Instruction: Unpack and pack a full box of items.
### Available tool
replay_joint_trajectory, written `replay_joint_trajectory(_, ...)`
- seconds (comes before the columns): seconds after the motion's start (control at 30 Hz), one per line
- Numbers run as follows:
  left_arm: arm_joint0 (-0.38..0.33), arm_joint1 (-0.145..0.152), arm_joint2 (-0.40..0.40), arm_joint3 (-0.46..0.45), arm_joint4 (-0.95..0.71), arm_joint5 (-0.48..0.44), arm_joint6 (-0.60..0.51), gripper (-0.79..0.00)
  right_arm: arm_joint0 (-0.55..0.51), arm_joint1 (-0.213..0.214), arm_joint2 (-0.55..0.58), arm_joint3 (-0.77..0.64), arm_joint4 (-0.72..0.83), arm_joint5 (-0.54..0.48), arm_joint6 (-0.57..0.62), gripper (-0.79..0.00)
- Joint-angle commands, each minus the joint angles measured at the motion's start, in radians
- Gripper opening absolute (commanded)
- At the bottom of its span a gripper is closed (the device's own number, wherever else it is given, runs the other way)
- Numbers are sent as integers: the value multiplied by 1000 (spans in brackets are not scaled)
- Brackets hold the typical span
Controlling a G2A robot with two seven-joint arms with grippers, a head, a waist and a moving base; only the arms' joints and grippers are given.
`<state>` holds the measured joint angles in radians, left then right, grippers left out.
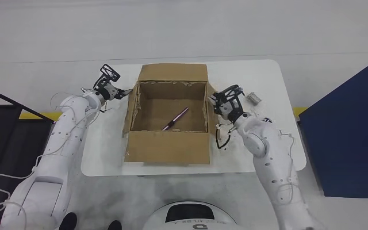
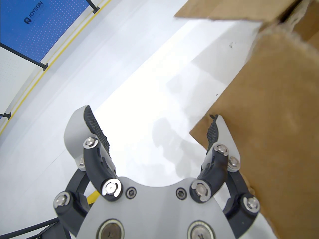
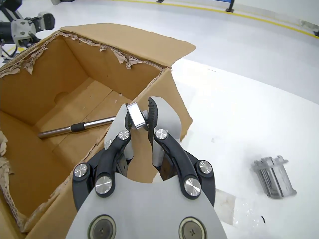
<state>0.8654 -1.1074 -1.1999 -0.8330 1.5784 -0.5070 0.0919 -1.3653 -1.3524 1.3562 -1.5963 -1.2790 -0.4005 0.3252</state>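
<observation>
Left pincer point(image 2: 151, 119): released, left of box point(image 1: 167, 146).
Right pincer point(image 3: 139, 110): grasping metal part point(image 3: 135, 119), perhaps a knob, at right wall.
Inside: rod point(image 1: 175, 119).

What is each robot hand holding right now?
Left gripper: open, empty, beside the box.
Right gripper: shut on a small metal piece.

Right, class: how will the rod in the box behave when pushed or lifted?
The rod looks round and lies flat, so a push would probably roll it. Its shiny surface may slip when gripped. It looks straight, likely stiff.
</observation>
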Motion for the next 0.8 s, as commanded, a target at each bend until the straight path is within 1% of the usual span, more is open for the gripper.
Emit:
replay_joint_trajectory(0.0, 0, 0, 0, 0, 0, 0, 0, 0, 19, -1, -18, 13, -1, -6, -12, -785)
replay_joint_trajectory(0.07, 0, 0, 0, 0, 0, 0, 0, 0, 23, -1, -20, 15, -8, 15, -39, -785)
replay_joint_trajectory(0.17, 0, 0, 0, 0, 0, 0, 0, 0, -6, 1, 0, -12, -31, 89, -80, -785)
replay_joint_trajectory(0.23, 0, 0, 0, 0, 0, 0, 0, 0, -44, 6, 31, -42, -27, 114, -115, -785)
replay_joint_trajectory(0.37, 0, 0, 0, 0, 0, 0, 0, 0, -142, 13, 113, -101, -16, 221, -154, -785)
replay_joint_trajectory(0.4, 0, 0, 0, 0, 0, 0, 0, 0, -155, 14, 123, -110, -5, 230, -157, -785)
replay_joint_trajectory(0.73, 0, 0, 0, 0, 0, 0, 0, 0, -155, 14, 123, -110, -5, 230, -157, -785)
replay_joint_trajectory(0.77, 0, 0, 0, 0, 0, 0, 0, 0, -154, 14, 115, -111, -37, 236, -157, -785)
